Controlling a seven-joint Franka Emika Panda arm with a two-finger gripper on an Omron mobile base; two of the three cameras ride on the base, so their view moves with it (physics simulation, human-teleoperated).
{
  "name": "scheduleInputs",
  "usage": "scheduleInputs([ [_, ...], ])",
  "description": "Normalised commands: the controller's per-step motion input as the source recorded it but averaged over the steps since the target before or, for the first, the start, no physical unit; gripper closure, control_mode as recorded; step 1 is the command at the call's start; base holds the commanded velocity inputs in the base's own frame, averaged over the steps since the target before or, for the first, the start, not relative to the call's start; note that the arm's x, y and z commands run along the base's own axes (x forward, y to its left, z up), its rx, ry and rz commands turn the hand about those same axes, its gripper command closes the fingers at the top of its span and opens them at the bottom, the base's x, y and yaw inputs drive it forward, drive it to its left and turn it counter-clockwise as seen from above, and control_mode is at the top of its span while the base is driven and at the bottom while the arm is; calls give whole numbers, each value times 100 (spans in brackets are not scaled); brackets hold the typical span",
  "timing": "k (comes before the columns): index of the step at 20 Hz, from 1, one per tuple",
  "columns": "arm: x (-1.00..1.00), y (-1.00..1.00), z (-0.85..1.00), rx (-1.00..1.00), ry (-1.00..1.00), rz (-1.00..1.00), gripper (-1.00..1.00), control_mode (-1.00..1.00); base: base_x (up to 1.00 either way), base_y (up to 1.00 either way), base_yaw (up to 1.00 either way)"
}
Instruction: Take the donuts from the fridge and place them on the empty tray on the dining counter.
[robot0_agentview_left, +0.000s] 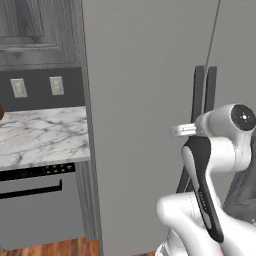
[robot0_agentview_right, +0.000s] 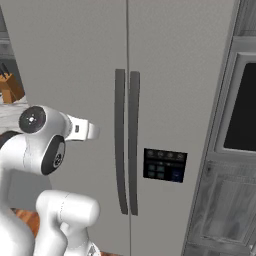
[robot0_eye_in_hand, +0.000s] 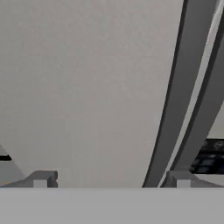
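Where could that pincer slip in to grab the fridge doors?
The fridge doors are shut, so their flat grey faces offer nothing to hold. The two dark handles stand close together at the middle seam, which is crowded. The open pincer has freer room on the left handle's outer side.

Arm folded, elbow high — gripper (robot0_eye_in_hand: 111, 179) open

Fingertips (robot0_eye_in_hand: 41, 178) stand wide apart (nothing between them); white forearm (robot0_agentview_right: 82, 129) reaches forward, roughly level.

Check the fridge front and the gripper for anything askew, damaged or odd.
Nothing stands out. The fridge doors are shut and flush, both handles bowed and parallel, the control panel intact. The gripper is open and empty in front of the left door.
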Motion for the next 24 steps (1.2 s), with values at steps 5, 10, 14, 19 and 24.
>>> scheduleInputs([
  [5, -21, 0, 0, 0, -25, 0, -100, -100, 0, 0, 0],
  [10, -19, 0, -2, 0, -20, 0, -100, -100, 0, 0, 0],
  [14, -8, 0, -4, 0, -8, 0, -100, 100, -1, 0, 0],
  [19, 0, 0, 0, 0, 0, 0, -100, 100, 0, 0, 0],
  [24, 0, 0, 0, 0, 0, 0, -100, 100, -57, -7, 0],
])
